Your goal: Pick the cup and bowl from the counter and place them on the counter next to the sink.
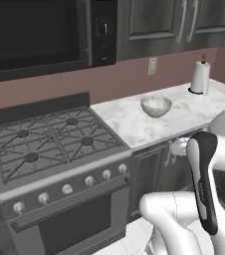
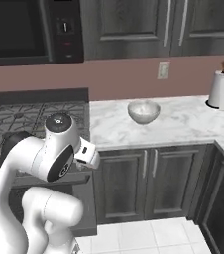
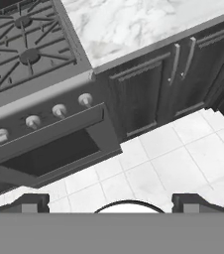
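Approaching was the step in hand: the bowl (image 1: 156,105) sat untouched on the marble tabletop (image 1: 134,127) just right of the stove (image 1: 50,144). The hand (image 3: 112,201) hung empty, jaws spread, low before the cabinets (image 3: 148,94). Next move, by judgement: raise and reach over the bowl.

White arm (image 1: 204,189) folded low over its base, gripper (image 3: 110,201) spread wide (nothing between the fingertips), pointed downward.

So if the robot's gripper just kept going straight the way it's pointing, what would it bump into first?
Probably the white tiled floor in front of the oven door. In the hand view the open gripper looks down at those tiles with nothing between, though the depth is hard to judge.
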Controlling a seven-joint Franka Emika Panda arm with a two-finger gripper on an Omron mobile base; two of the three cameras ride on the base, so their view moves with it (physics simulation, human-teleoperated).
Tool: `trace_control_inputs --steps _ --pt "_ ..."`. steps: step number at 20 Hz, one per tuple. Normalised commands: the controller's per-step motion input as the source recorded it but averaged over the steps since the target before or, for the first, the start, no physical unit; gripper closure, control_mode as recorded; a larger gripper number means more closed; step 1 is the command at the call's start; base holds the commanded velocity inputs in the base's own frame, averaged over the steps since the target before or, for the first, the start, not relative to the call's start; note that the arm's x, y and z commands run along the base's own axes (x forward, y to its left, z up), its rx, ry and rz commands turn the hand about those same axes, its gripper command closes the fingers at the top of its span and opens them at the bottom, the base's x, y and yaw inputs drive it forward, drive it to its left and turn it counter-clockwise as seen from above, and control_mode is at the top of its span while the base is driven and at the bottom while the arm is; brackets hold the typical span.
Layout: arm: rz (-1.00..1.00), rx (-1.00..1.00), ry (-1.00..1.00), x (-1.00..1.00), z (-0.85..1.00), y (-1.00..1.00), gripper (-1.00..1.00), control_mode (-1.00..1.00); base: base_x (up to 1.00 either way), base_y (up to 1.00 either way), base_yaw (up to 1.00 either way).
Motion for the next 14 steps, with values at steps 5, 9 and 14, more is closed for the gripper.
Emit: trace_control_inputs --steps 5,9,14 --pt "0.0 0.0 0.0 0.0 0.0 0.0 -1.0 1.0 0.73 -0.6 0.08" --pt "0.0 0.0 0.0 0.0 0.0 0.0 -1.0 1.0 0.86 -0.2 0.2" --pt "0.0 0.0 0.0 0.0 0.0 0.0 -1.0 1.0 0.8 -0.05 0.22"
